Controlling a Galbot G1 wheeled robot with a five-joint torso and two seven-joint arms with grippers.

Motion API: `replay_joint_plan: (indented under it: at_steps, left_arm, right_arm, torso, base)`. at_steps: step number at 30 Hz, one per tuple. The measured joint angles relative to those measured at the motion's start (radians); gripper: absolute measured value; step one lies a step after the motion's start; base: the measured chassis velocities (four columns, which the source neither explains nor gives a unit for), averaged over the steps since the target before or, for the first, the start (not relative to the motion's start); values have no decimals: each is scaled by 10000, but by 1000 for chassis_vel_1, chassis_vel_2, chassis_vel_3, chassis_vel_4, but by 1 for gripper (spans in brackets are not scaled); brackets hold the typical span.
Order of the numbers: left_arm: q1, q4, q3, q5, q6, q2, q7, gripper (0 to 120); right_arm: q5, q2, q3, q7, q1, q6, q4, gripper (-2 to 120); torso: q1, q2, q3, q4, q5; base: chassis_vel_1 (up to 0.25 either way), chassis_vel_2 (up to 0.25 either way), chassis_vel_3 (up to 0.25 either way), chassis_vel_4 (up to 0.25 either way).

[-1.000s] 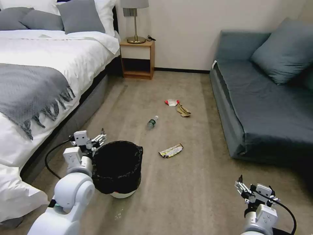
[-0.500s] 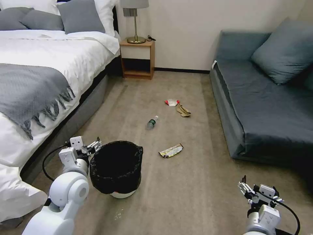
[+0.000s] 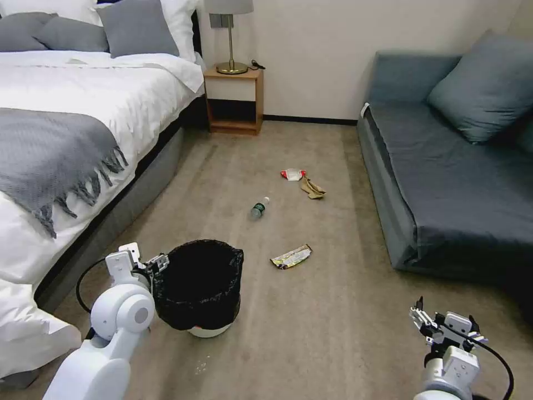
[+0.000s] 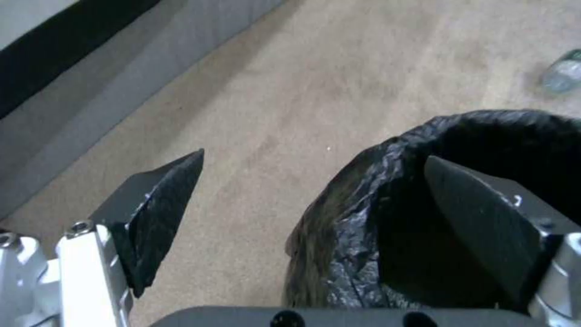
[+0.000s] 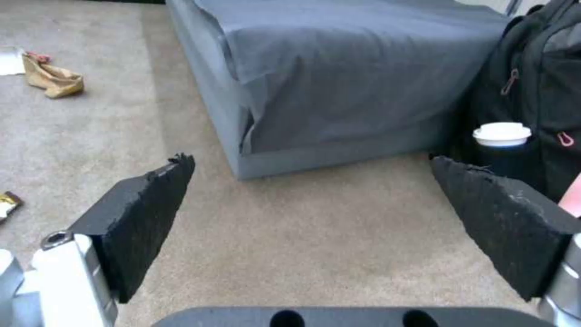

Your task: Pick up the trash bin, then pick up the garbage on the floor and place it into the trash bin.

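The left pincer [image 4: 315,200] was wide open, straddling the near-left rim of the trash bin [image 3: 202,283]: one finger [image 4: 478,218] inside the black bag, the other [image 4: 154,213] outside over the carpet. The right pincer [image 3: 425,322] hung open and empty, low above the floor [image 3: 333,311] near the sofa [image 3: 444,183]. On the carpet beyond the bin lay a snack wrapper [image 3: 291,256], a bottle [image 3: 259,207], a red-and-white packet [image 3: 292,174] and a tan scrap [image 3: 312,188]. The right wrist view added a dark backpack [image 5: 539,86] and a white-lidded cup [image 5: 502,135] beside the sofa. A bed [image 3: 72,128] stood on the left.
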Motion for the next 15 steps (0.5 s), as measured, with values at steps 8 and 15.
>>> replay_joint_plan:
  at_steps: [8, 15]
  left_arm:
    - [-601, 782, 273, -695, 2, -350, -270, 94]
    - [-843, 1681, 408, -681, -21, -483, -219, 94]
  right_arm:
    - [25, 5, 221, 7, -5, 265, 23, 100]
    - [-141, 64, 240, 40, -131, 404, -29, 100]
  torso:
    - [0, 0, 0, -1, 0]
    - [0, 0, 0, 0, 0]
  base:
    - [0, 0, 0, 0]
    - [0, 0, 0, 0]
